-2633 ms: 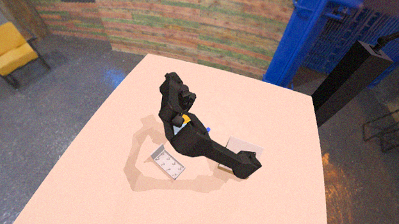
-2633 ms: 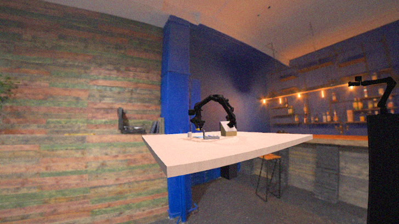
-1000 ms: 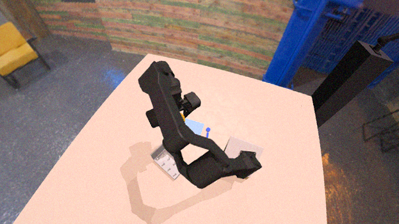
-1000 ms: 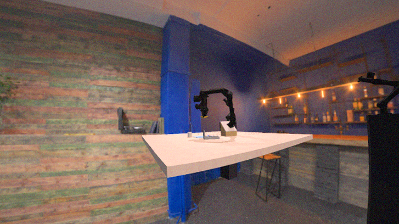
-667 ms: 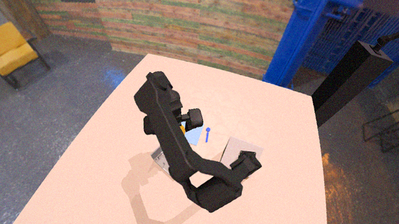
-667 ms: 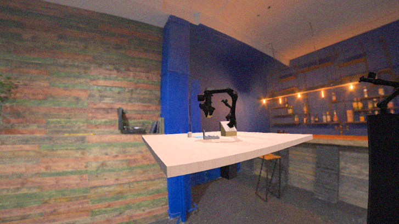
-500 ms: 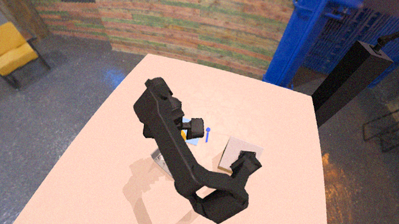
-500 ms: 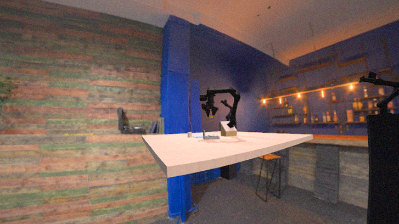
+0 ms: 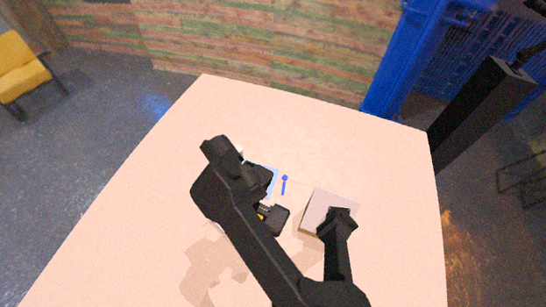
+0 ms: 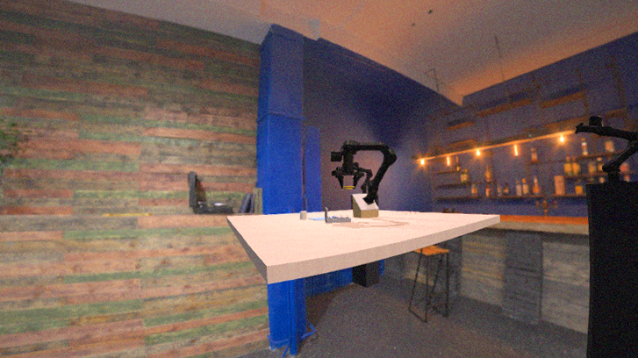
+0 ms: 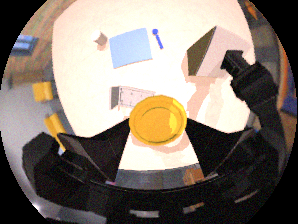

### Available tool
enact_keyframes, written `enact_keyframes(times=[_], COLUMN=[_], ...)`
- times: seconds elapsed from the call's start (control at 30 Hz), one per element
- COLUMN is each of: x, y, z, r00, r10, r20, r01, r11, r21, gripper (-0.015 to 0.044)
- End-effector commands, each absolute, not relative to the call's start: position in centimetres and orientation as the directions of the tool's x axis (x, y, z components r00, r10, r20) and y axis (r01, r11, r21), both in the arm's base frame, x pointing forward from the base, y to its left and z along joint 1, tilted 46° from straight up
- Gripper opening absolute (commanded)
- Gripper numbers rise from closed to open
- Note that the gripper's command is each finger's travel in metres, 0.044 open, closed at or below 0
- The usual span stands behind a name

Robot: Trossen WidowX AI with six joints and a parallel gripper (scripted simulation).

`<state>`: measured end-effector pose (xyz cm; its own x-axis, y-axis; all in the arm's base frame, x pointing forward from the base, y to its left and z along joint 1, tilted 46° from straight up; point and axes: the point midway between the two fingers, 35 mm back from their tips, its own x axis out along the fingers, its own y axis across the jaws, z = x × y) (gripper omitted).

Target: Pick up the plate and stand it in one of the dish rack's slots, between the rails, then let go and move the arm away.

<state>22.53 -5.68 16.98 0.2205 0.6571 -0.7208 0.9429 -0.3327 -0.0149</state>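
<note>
The yellow plate (image 9: 260, 216) (image 10: 348, 187) (image 11: 150, 121) is round and held high above the table. It looks roughly level in the exterior view, and its face shows in the wrist view. My gripper (image 11: 157, 120) is shut on the plate, with a finger at each side of its rim. The grey dish rack (image 10: 339, 220) (image 11: 134, 96) stands on the table with a taller panel at one end and rows of small pegs. In the wrist view it shows just beyond the plate, which covers part of it. In the top view the arm hides most of the rack.
A light blue square mat (image 9: 273, 187) (image 11: 130, 48) lies beyond the rack. A small blue spoon-like thing (image 9: 283, 188) (image 11: 159, 42) lies beside it. A whitish cup (image 10: 303, 214) (image 11: 100, 38) stands at its other side. A wedge-shaped block (image 9: 318, 201) (image 11: 199, 54) stands under the arm's base.
</note>
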Motion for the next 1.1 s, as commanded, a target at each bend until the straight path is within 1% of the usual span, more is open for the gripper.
enact_keyframes(times=[0.0,0.13,0.4,0.73,1.07], x=[21.5,20.6,20.6,20.3,20.6], y=[-4.3,-3.2,-3.1,-2.4,-2.3], z=[17.4,17.7,17.5,13.7,10.6], r00=[0.223,0.224,0.214,0.096,0.044], r10=[0.662,0.662,0.655,0.512,0.322], r20=[-0.716,-0.715,-0.725,-0.854,-0.946], r01=[0.901,0.854,0.857,0.932,0.979], r11=[-0.419,-0.487,-0.482,-0.348,-0.205], r21=[-0.107,-0.183,-0.182,-0.104,-0.024], gripper=[0.0000,0.0000,0.0000,0.0000,0.0000])
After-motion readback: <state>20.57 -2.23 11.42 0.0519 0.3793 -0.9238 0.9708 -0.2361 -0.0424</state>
